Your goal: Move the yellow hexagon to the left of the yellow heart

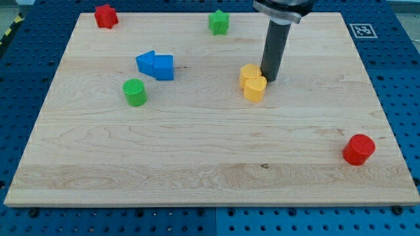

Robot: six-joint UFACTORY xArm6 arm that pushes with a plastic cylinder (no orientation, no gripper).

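Two yellow blocks sit touching each other right of the board's centre. The upper one [249,73] looks like the yellow hexagon. The lower one [256,89] looks like the yellow heart, just below and slightly right of it. Their shapes are hard to make out for sure. My tip [270,80] rests on the board just right of the pair, touching or almost touching them where they meet. The dark rod rises from it toward the view's top.
A red star [105,16] lies at the top left and a green star [218,22] at the top centre. Two blue blocks [155,65] touch at the left, with a green cylinder [134,92] below them. A red cylinder [358,149] stands at the lower right.
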